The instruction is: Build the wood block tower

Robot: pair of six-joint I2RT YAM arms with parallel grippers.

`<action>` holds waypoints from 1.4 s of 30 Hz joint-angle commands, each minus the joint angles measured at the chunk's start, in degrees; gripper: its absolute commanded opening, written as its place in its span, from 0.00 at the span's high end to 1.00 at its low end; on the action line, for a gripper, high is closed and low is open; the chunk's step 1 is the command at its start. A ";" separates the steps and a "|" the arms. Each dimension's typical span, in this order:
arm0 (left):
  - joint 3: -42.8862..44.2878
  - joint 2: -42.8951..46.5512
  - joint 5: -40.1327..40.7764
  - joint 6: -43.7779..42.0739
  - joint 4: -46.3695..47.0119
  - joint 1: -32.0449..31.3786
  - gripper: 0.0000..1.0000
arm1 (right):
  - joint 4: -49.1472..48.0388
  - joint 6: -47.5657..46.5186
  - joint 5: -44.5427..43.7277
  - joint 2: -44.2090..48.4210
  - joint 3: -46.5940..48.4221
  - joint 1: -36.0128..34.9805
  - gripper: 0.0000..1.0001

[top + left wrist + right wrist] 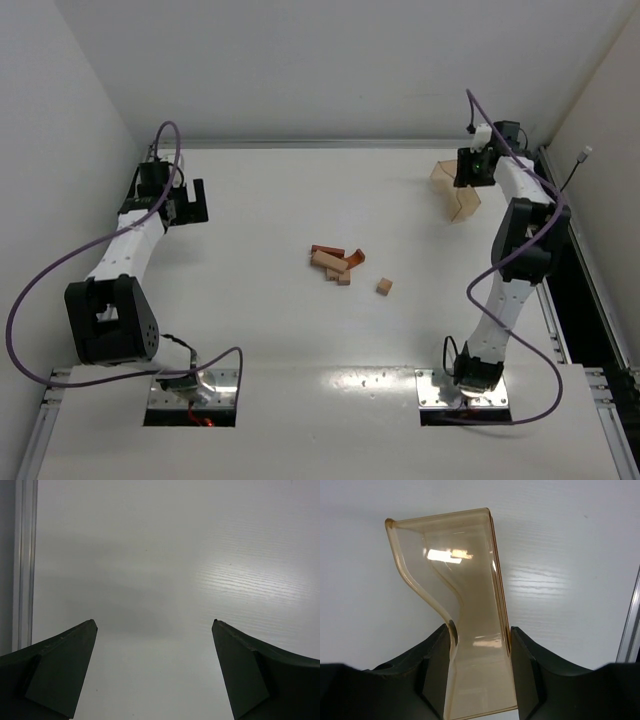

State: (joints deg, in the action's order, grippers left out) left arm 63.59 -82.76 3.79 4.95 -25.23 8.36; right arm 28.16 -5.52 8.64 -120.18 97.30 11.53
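Top external view: on the left, the left fingers [198, 203] hang over the white desk [270, 330], matte with a faint ribbed grain, far from the centre. In the left wrist view these dark, wedge-shaped left fingers [60, 670] stand wide apart with only bare desk [160, 555] between them. Their bases are cut off by the lower edge, and a pale metal rail [25, 560] runs up the left side.

Near the middle of the desk lie the wood blocks [335, 262], a loose cluster of short tan and reddish-brown bars touching one another. One small tan cube [384, 287] sits apart to their right. None is stacked upright. Their exact shapes are too small to make out.

On the right, by the far corner, the right fingers [468, 172] grip a clear amber plastic container [455, 195]. In the right wrist view the right fingers [437, 675] are closed on its two walls. The container [470, 580] is glossy, thin-walled, one edge curved; the desk shows through it, and its near end is cut off.
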 commanded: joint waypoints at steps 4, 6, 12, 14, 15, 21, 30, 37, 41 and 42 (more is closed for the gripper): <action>2.94 -1.44 -4.23 -0.38 0.45 0.60 0.00 | 0.84 1.12 12.69 -4.18 8.95 4.37 1.00; 2.94 -1.44 -4.75 -0.38 0.45 0.60 0.00 | 0.84 3.92 14.72 -6.81 10.36 6.39 1.00; 4.00 -3.10 -4.76 -0.38 -0.08 0.60 0.00 | 0.31 8.94 24.55 -11.38 14.06 8.94 1.00; 4.00 -3.11 -4.76 -0.38 -0.61 0.60 0.00 | -0.91 10.96 26.42 -11.39 12.22 8.95 1.00; 4.00 -3.11 -4.76 -0.38 -0.61 0.60 0.00 | -0.92 13.75 28.77 -11.39 10.56 8.95 1.00; 4.00 -3.11 -4.76 -0.38 -1.13 0.60 0.00 | -8.38 25.55 38.11 -11.39 4.40 8.25 1.00; 5.84 -3.72 -4.76 -0.38 -2.80 0.60 0.00 | -5.85 26.35 31.18 -15.96 8.79 10.27 0.76; 5.84 -3.72 -4.76 0.14 -3.33 0.60 0.00 | -3.03 19.33 24.25 -17.10 12.12 12.73 0.35; 5.84 -3.72 -5.28 0.76 -3.33 0.60 0.00 | -0.65 13.27 19.14 -15.71 12.92 11.50 0.29; 5.84 -3.72 -5.29 0.76 -3.33 0.60 0.00 | -0.65 12.56 18.35 -15.18 12.92 10.71 0.29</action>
State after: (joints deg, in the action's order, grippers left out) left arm 67.35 -86.48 -0.34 5.02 -28.29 8.34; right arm 26.70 12.82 31.33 -136.97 107.42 24.49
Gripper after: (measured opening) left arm 0.996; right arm 0.709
